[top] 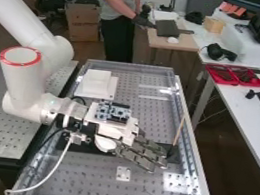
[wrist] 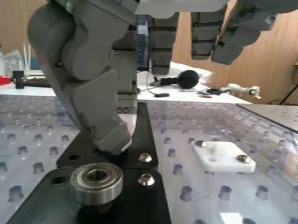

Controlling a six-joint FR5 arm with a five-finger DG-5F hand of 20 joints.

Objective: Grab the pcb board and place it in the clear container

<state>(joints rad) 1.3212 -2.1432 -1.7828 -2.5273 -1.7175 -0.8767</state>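
Observation:
The hand is over the middle of the bench, its straight fingers pointing to the lower right in the high view. In the wrist view the hand is open above a black plate, the thumb hanging low near it. A blue and black board shows at the hand's upper side; I cannot tell whether it belongs to the hand. Between thumb and fingers a narrow blue strip is visible, too hidden to identify. At the bench's far left sits a pale boxy object; whether it is the clear container, I cannot tell.
The black plate carries a metal bearing and screws. A small white plate lies beside it. Near the hand's fingertips a thin stick stands upright. Raised rails edge the pegged bench; a red tray is on the side table.

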